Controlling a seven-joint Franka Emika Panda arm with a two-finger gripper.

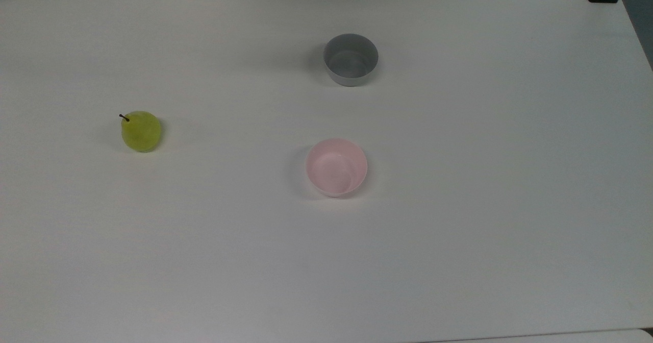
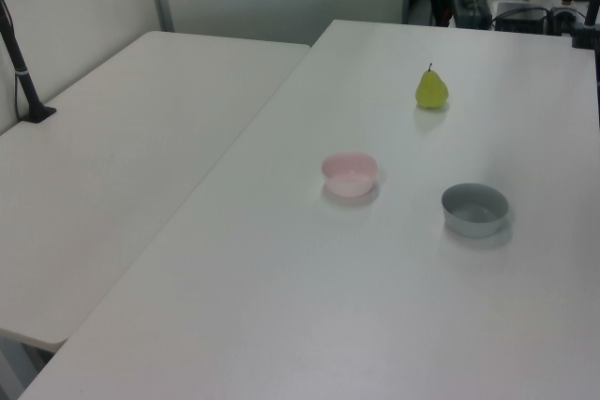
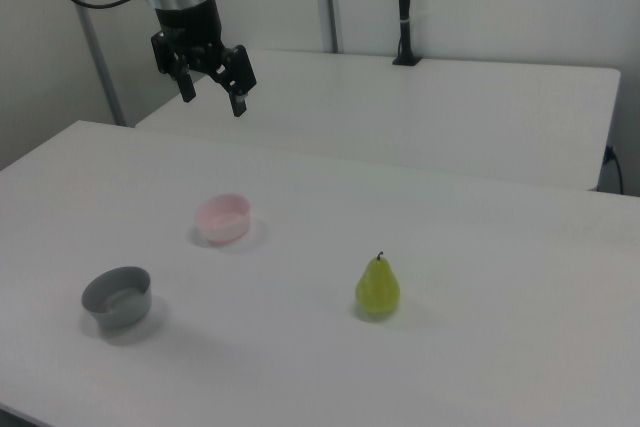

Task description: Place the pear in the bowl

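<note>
In the top view the pale pink bowl (image 1: 336, 167) sits nearest, empty and smooth inside, with the yellow-green pear (image 1: 141, 131) well apart toward the top view's left, dark stem up. The left view shows a grey bowl (image 2: 475, 209) nearest, the pear standing upright on the white table (image 2: 309, 316) beyond. In the right view the gripper (image 3: 212, 89) hangs high with its fingers spread and empty, the pink bowl below it and the pear lower and far off to the right view's right.
</note>
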